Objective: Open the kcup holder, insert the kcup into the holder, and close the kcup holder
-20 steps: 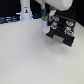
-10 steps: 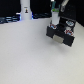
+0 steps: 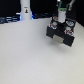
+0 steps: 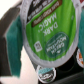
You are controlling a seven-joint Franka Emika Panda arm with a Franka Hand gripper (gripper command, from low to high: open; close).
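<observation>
The kcup (image 4: 47,30) fills the wrist view, its bright green foil top printed with white text. It sits between the fingers of my gripper (image 4: 44,37), and a teal pad (image 4: 10,36) presses on each side. In the exterior view the gripper (image 3: 61,18) hangs just above the black kcup holder (image 3: 63,34) at the exterior view's right. Pale marks show on the holder's front. Whether a drawer is pulled out cannot be told. Beneath the held kcup, the wrist view shows dark parts of the holder (image 4: 69,64) with another pod (image 4: 45,74) in it.
A tall white robot-arm column with a dark mark stands at the back on the exterior view's left. The pale tabletop (image 3: 27,57) stretches across the front and left. A dark strip runs along the table's far edge.
The arm has shifted a little above the holder and now shows less of its white body. The holder and the column have stayed in place.
</observation>
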